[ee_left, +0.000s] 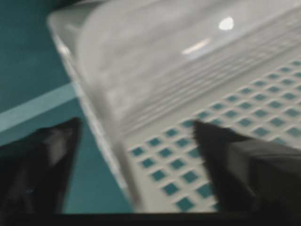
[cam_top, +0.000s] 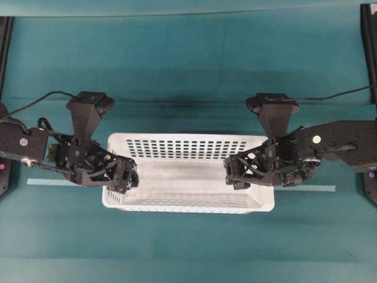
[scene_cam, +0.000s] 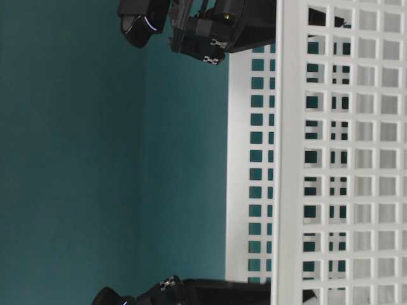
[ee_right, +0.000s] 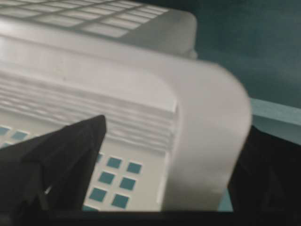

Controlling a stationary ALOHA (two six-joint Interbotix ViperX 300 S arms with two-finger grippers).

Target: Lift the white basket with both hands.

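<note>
The white basket [cam_top: 188, 145] sits on the teal table, its slotted walls filling the right part of the table-level view [scene_cam: 331, 159]. My left gripper [cam_top: 126, 177] is at its left end and open [ee_left: 136, 122]. One of its fingers [ee_left: 42, 165] is outside over the table and the other is inside over the perforated floor, with the rim [ee_left: 94, 113] between them untouched. At the right end my right gripper [cam_top: 232, 174] is open too [ee_right: 176, 123]. It straddles the rounded corner rim [ee_right: 211, 141], one finger [ee_right: 56, 160] inside the basket.
A pale tape strip [cam_top: 65, 181] runs along the table on both sides of the basket [cam_top: 312, 188]. Black frame posts [cam_top: 6, 35] stand at the far corners. Black parts of the arms [scene_cam: 203, 25] show at the top and bottom of the table-level view.
</note>
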